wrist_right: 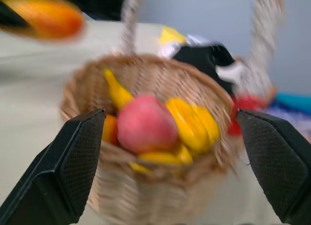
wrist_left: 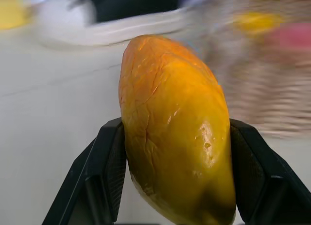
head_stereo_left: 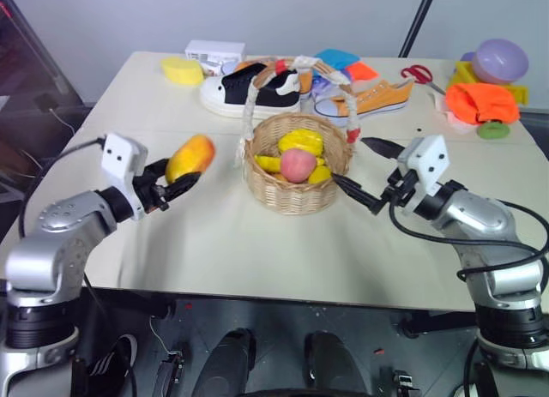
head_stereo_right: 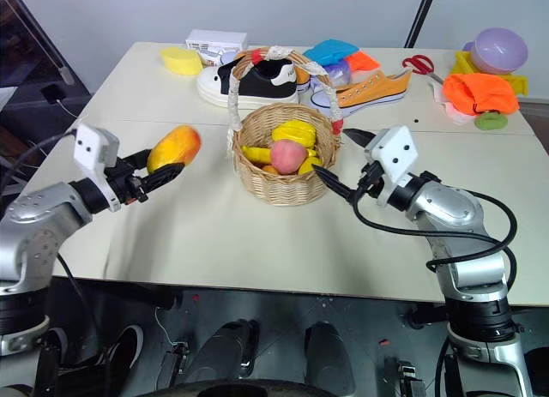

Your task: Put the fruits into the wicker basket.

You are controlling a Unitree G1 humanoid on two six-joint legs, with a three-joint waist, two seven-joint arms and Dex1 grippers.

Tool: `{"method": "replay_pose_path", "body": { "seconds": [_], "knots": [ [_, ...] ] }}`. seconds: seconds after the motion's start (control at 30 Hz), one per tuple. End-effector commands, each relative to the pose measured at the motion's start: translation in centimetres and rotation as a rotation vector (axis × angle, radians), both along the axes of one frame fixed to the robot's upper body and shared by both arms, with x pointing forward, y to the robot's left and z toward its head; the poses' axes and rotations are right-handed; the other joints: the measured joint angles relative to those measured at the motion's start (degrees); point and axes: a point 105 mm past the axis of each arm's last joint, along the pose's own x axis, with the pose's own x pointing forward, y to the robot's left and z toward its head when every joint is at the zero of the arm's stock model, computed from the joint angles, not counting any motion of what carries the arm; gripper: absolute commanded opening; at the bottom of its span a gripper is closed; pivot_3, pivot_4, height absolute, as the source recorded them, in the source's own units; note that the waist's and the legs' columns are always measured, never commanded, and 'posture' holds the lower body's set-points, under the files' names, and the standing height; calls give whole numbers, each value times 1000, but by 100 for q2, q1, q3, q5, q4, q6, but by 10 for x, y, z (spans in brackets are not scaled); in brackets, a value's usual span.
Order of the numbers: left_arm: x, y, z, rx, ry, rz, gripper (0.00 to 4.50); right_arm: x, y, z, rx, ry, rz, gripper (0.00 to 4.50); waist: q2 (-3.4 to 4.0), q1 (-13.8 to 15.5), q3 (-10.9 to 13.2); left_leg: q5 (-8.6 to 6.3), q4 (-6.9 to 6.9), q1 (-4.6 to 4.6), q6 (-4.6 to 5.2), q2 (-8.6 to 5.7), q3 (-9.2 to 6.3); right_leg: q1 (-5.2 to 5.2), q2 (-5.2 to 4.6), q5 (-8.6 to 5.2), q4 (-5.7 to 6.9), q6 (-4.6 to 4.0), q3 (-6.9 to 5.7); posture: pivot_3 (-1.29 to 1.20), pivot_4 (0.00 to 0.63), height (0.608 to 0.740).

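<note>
The left hand [head_stereo_left: 176, 189] is gripping the mango [head_stereo_left: 190, 157] between its two black fingers, holding it above the desk [head_stereo_left: 214, 243] to the left of the wicker basket [head_stereo_left: 296, 195]; the fruit is sitting clear of the desk surface and apart from the basket rim; the right hand [head_stereo_left: 369, 172] is hanging with its fingers spread wide and holding nothing, just beside the basket's right side; one finger is lying near the woven wall, the other is pointing past the handle; the peach [head_stereo_left: 298, 165] is resting inside the basket among yellow pieces, a banana [wrist_right: 116, 91] among them; behind the basket a black-and-white shoe [head_stereo_left: 249, 90] and an orange shoe [head_stereo_left: 377, 97] are lying on the desk.
</note>
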Motion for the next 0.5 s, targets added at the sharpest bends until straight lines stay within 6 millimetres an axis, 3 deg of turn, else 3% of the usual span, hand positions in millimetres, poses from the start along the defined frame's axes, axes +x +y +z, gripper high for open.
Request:
{"method": "replay_pose_path", "body": {
  "seconds": [0.03,0.17,0.37,0.47,0.5],
  "knots": [
    [-15,-50,17,-80,-35,-205,2764,0,-9,13,43,-46,-30,4500,2,30,-1,0,2,3,1,-1,0,5,0,1,-1,0,0,0,150,740],
    [-5,-92,13,-76,-25,-285,2764,-2,-10,14,24,-60,-35,4500,1,27,-1,0,2,4,0,0,0,5,6,1,2,0,-1,0,150,740],
    [53,-109,11,-106,-64,-98,2764,-5,-9,17,33,-72,-49,4500,1,-35,-1,2,2,7,-2,-2,3,4,13,1,5,0,-2,0,150,740],
    [60,-112,9,-130,-63,-80,2764,-6,-9,16,29,-71,-54,4500,0,-78,0,10,3,5,-16,-1,3,3,11,0,2,1,-1,0,150,740],
    [59,-113,8,-152,-51,-85,3067,-6,-9,16,36,-73,-60,4500,0,-94,0,15,2,3,-24,-1,3,2,11,0,2,2,-1,0,150,740]
  ]
}}
